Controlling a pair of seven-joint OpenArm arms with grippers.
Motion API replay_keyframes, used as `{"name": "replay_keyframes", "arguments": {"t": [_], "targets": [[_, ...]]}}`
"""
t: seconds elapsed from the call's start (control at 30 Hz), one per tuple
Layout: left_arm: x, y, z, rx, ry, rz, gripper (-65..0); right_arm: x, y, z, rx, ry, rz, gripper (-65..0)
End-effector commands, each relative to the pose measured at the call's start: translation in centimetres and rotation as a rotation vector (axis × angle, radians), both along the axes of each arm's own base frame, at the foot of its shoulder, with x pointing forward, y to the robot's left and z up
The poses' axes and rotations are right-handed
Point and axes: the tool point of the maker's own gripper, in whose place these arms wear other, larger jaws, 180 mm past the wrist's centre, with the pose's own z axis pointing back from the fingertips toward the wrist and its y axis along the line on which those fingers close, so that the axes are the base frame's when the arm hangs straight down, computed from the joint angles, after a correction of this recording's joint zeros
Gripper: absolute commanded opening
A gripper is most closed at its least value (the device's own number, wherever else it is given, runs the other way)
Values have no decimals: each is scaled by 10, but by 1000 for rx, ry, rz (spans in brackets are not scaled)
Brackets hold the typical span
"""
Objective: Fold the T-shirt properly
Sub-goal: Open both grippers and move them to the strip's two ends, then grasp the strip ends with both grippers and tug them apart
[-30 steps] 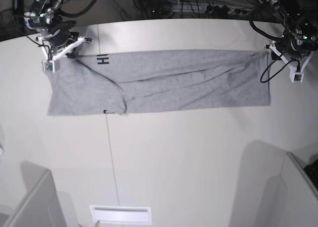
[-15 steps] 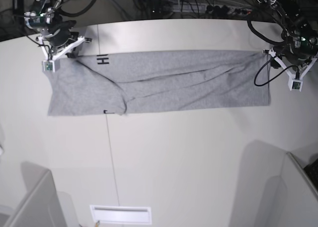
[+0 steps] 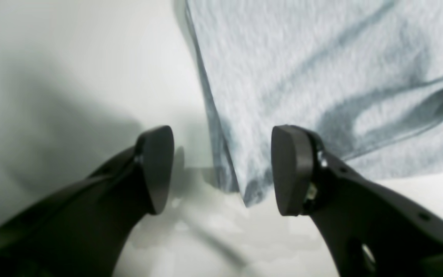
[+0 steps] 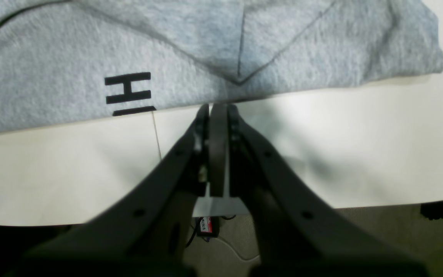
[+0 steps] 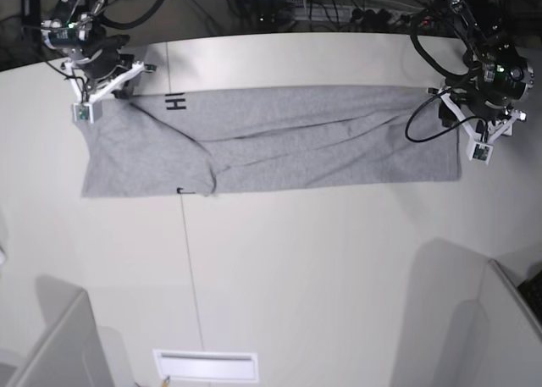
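Two grippers at T-shirt [image 5: 271, 141] ends. Left gripper [image 3: 221, 169] shifted down along edge, jaws apart, corner between them. Right gripper [image 4: 214, 109] clamped shut at hem, unmoved. Next fold regrasp likely.

Heather-grey T-shirt [image 5: 288, 141] with black block lettering [image 4: 128, 93] on a cream-white table [image 5: 322, 268].

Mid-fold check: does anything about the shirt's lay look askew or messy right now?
Yes. The heather-grey cotton T-shirt lies as a long band on the white table, but it isn't flat: diagonal creases run across its middle, and a flap near the lower edge is bunched and folded over. Black lettering peeks out at the far edge.
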Motion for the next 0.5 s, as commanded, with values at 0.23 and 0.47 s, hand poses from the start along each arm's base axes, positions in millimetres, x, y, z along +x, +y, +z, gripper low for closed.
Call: {"name": "replay_keyframes", "arguments": {"t": [0.23, 0.47], "targets": [[8, -16, 6, -71, -60, -26, -260, 4, -1, 2, 3, -23, -5, -650], [2, -19, 0, -73, -41, -16, -262, 5, -1, 2, 3, -25, -5, -650]]}}
